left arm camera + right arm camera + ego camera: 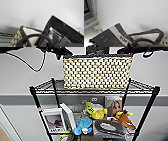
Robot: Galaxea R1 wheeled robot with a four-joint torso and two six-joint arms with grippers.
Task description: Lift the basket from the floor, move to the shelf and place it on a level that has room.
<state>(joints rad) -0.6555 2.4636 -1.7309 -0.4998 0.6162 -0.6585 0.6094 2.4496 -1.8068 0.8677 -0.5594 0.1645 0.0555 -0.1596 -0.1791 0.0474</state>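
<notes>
head view: the rectangular cream-and-black checkered woven basket (pixel 97 72) is seen resting on the uppermost wire tier (pixel 95 90) of the tall black metal wire rack (pixel 33 98), against a white wall (pixel 22 79). stuffed toys (pixel 95 111) are stored on the tier below. whether either gripper is open or closed cannot be told.

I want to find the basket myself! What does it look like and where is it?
Look for the tall black wire shelf against the pale wall. The basket is at its top level, above the toys and boxes. It is the one woven thing, checkered cream and black.
</notes>
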